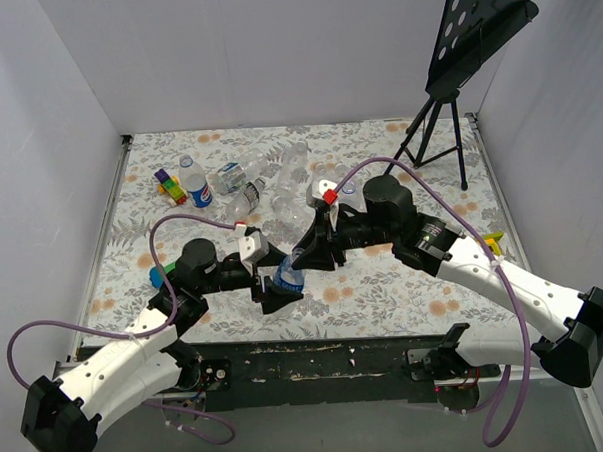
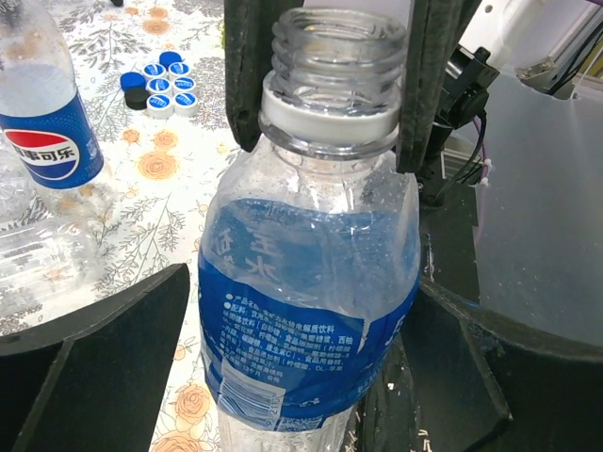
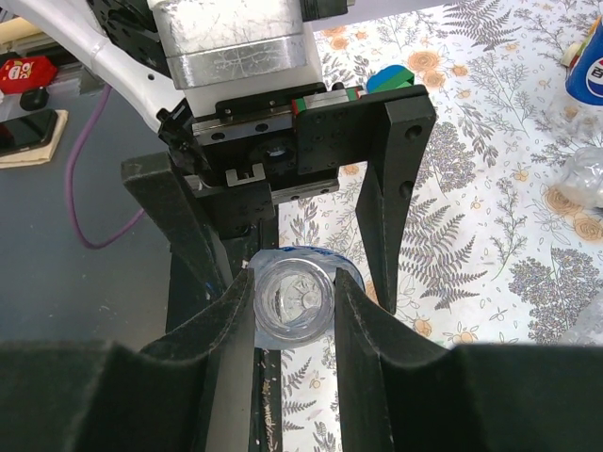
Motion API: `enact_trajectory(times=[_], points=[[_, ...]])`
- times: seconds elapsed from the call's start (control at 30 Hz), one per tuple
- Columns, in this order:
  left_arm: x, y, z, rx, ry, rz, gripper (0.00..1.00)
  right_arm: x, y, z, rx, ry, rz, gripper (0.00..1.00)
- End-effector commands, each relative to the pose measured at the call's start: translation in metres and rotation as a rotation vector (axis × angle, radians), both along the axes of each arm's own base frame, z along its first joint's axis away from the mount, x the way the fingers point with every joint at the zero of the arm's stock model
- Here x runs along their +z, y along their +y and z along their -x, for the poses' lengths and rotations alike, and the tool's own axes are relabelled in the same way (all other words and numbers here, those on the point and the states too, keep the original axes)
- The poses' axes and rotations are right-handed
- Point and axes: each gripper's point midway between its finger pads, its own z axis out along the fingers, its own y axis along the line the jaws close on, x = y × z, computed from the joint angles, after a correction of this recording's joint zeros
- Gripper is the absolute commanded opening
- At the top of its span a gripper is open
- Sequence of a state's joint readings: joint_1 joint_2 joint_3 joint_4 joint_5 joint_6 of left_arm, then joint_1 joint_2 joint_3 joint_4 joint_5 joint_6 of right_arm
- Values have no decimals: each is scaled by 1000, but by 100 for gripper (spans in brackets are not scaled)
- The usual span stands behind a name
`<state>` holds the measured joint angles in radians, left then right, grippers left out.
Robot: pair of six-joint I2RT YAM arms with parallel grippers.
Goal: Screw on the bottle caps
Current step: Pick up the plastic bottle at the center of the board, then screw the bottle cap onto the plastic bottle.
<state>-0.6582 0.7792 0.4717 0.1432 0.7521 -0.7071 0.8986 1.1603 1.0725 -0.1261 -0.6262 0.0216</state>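
from the top view i had both arms meeting mid-table over one open bottle [image 1: 290,279], with the right gripper [image 1: 303,258] at its neck and the left gripper [image 1: 276,289] lower, at its body. the other bottles [image 1: 230,184] lay or stood in a loose group from the back left to the back middle, some close by the right arm. through the left wrist camera the bottle's threaded mouth was bare, no cap on it, and the right arm's fingers [image 2: 247,85] pinched the neck from both sides. my left jaws stood wide, one on either side of the labelled body. i could not tell whether they pressed on it or only flanked it. the bottle caps [image 2: 165,80] sat bunched on the table beyond, none picked up. through the right wrist camera i looked straight down into the open mouth, that gripper closed snugly on the neck. my read was that this bottle was only steadied. a cap had yet to be fetched and threaded on, and i could not make out whether the others wore caps.
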Motion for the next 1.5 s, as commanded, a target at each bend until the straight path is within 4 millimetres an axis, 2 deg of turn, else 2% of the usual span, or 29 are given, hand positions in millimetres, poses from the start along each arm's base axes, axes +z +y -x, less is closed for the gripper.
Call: enact_trajectory(times=[0.0, 0.13, 0.3, 0.37, 0.43, 0.57, 0.73, 0.77, 0.9, 1.03, 1.13, 1.2, 1.3, 1.47], points=[[14, -3, 2, -25, -22, 30, 84, 29, 4, -3, -3, -66, -70, 1], [15, -3, 3, -28, -24, 33, 74, 28, 4, -4, -11, -63, -65, 1], [15, -1, -2, 3, -26, 29, 52, 25, 2, -5, -34, -60, -58, 1], [14, 1, -7, 40, -33, 18, 49, 23, 0, -8, -57, -59, -47, 4], [14, 4, -12, 75, -41, 15, 45, 22, -3, -12, -87, -57, -34, 18], [16, 11, -25, 171, -48, 8, 38, 23, -13, -23, -187, -61, -2, 57], [13, 22, -46, 309, -40, -23, 26, 23, -48, -53, -451, -75, 75, 94], [13, 24, -49, 333, -38, -27, 24, 22, -58, -60, -515, -79, 93, 98], [13, 31, -58, 399, -38, -36, 17, 21, -112, -90, -813, -96, 166, 98], [17, 33, -59, 411, -53, -32, 11, -3, -185, -120, -1158, -83, 314, 98], [21, 33, -56, 397, -71, -22, 4, -29, -225, -133, -1293, 16, 366, 98], [24, 34, -53, 389, -86, -15, 0, -52, -245, -140, -1357, 91, 388, 96], [29, 35, -50, 383, -106, 1, 0, -94, -271, -149, -1438, 225, 439, 95], [35, 39, -50, 400, -125, 16, 0, -148, -286, -160, -1477, 396, 491, 93]])
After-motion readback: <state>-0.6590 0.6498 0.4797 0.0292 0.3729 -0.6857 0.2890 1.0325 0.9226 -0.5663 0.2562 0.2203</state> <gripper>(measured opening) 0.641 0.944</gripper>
